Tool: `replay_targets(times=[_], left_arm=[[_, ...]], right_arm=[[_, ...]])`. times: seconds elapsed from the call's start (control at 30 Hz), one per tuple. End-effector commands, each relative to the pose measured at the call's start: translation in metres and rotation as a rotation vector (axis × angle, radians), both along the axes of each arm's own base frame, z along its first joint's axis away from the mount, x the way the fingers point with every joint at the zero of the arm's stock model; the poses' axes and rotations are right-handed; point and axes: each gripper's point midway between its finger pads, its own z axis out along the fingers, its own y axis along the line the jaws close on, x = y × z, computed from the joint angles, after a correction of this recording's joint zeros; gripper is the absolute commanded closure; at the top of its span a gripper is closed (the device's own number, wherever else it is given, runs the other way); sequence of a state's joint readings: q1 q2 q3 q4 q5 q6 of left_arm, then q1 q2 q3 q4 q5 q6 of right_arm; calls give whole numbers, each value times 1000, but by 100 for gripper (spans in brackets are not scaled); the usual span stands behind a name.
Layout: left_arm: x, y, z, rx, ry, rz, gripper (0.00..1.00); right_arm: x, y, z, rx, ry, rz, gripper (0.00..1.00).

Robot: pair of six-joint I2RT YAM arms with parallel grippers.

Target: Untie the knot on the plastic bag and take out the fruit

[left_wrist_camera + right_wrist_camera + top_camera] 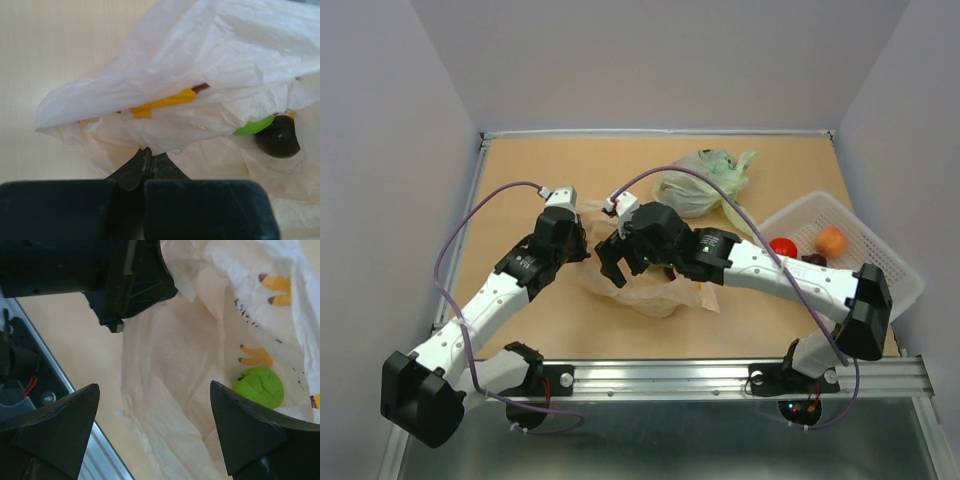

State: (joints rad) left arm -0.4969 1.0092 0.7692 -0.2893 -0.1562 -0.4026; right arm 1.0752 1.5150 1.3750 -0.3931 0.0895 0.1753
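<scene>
The plastic bag [655, 292] is lying mid-surface [540, 160], looking already loosened — the left tool [148, 159] is pinching its edge, the right tool [153, 400] is hovering spread above — but the green fruit [258, 386] is sitting inside, untaken.

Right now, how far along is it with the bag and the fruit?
Seemingly done: the plastic bag looks untied, and the basket holds a red fruit and an orange fruit. In hand: the left gripper pinches the bag's film while the right gripper hangs open over it. Left: a green fruit lies inside the bag.
</scene>
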Motion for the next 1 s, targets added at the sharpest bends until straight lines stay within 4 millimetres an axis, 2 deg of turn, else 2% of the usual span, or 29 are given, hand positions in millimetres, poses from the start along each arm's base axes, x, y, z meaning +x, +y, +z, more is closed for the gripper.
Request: replay_targets(times=[0.0,0.1,0.23,0.3,0.43,0.53,0.7,0.97], left_arm=[[-2,1,11,-22,-34,-2,100],[-4,0,9,-21,-27,-10,100],[-6,-3,10,-40,-27,-26,100],[-7,-4,9,-39,-27,-36,100],[-9,-4,8,-38,-29,-45,100],[-11,-8,9,-55,-32,-67,100],[-12,-11,11,-67,-34,-81,100],[-14,-13,9,-82,-27,-90,100]], right_arm=[[14,7,4,-41,-54,-33,6],[23,3,-17,-105,-63,-69,7],[45,-18,-58,-264,-107,-171,8],[56,-26,-71,-305,-112,-229,9],[79,-45,-74,-323,-121,-355,11],[95,-58,-90,-347,-97,-409,13],[110,-67,-119,-395,-65,-423,14],[111,-65,-176,-475,-2,-401,16]])
